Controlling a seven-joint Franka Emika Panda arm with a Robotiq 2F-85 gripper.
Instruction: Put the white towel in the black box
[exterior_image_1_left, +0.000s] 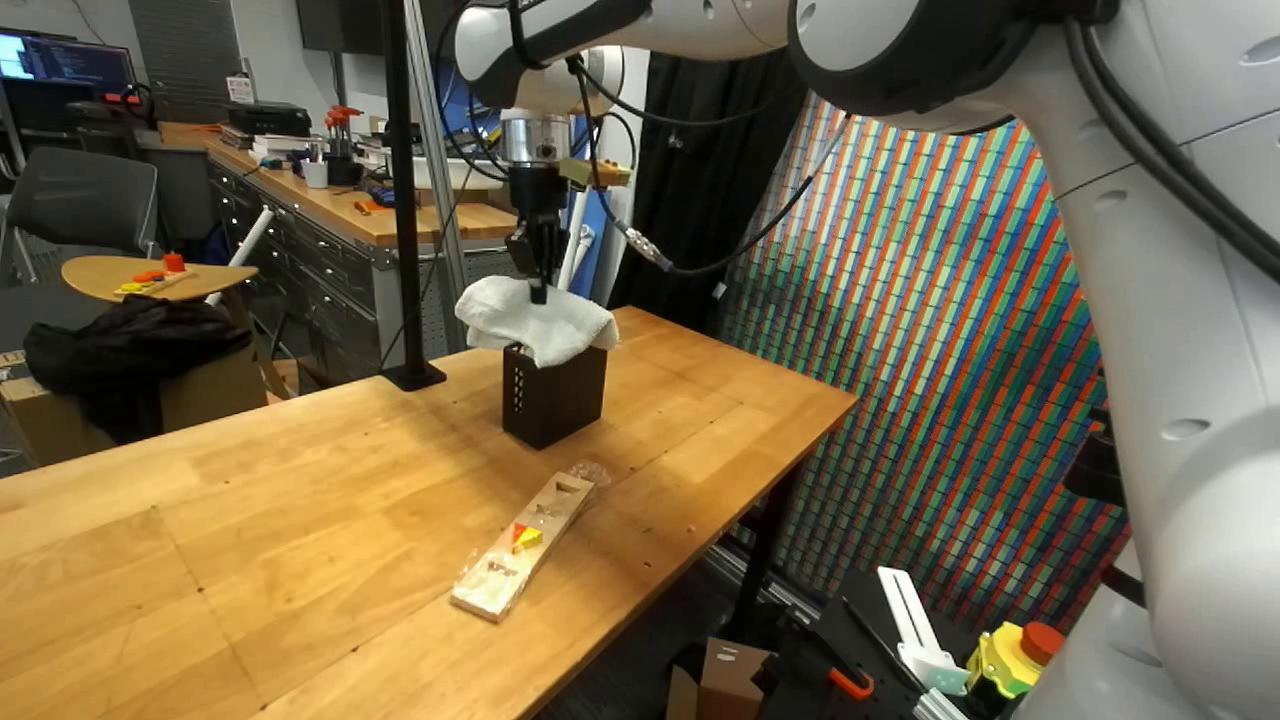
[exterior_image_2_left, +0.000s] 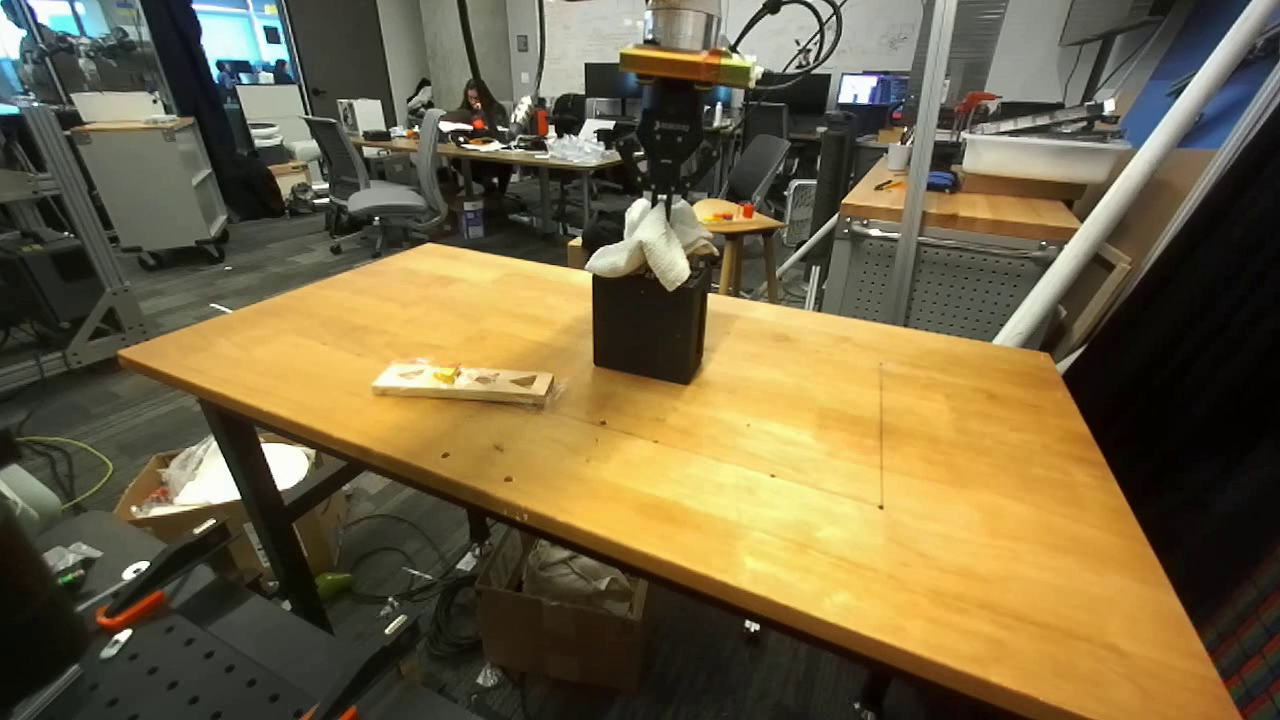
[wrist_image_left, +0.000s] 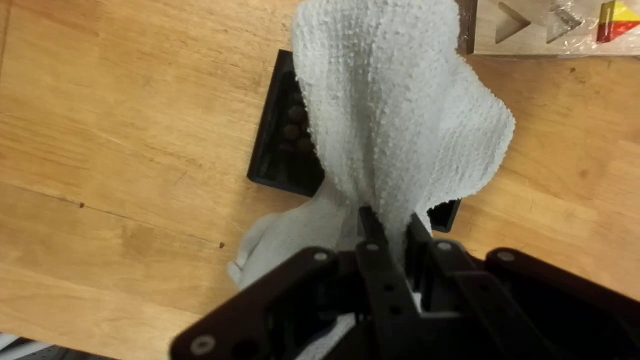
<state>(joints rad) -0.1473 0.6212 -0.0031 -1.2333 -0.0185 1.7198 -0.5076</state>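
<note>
Wooden table (exterior_image_1_left: 300, 540), white towel (exterior_image_1_left: 565, 325) in the pinch of the tool (wrist_image_left: 391, 220), over black box (exterior_image_1_left: 560, 400)

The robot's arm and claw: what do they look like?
The arm is white and black, rounded, with black cables. Near its end come a silver cylinder and an orange-and-yellow block. The claw is black, with two slim fingers and pale, round bolt heads.
</note>
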